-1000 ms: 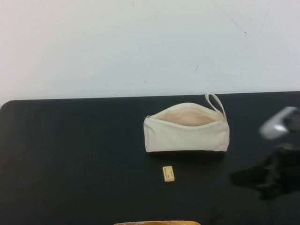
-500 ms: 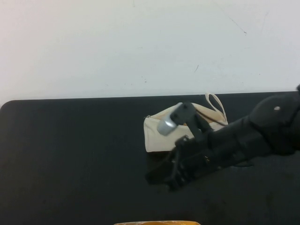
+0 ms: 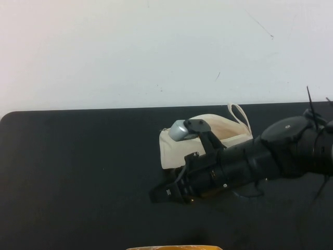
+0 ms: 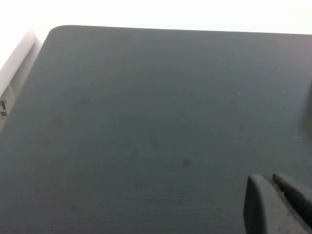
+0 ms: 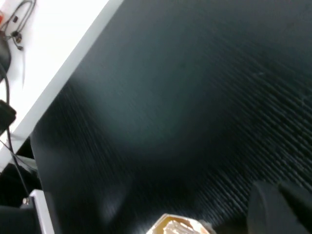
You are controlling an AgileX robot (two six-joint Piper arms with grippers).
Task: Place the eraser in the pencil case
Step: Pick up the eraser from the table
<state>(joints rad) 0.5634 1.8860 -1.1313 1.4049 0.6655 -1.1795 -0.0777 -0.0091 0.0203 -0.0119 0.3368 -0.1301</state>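
Black table [image 3: 78,172], cream pencil case [image 3: 229,130] lying on it, mostly hidden behind the right arm reaching across its front, right gripper [image 3: 161,195] low just before the case's left end, jaw state cannot be told, eraser hidden from sight, left gripper [image 4: 278,204] over bare tabletop, jaw state likewise unclear.

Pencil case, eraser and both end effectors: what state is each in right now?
pencil case: on the black table, partly hidden by the right arm
eraser: hidden, cannot tell
right end effector: low over the table in front of the case, grip unclear
left end effector: over bare table, grip unclear
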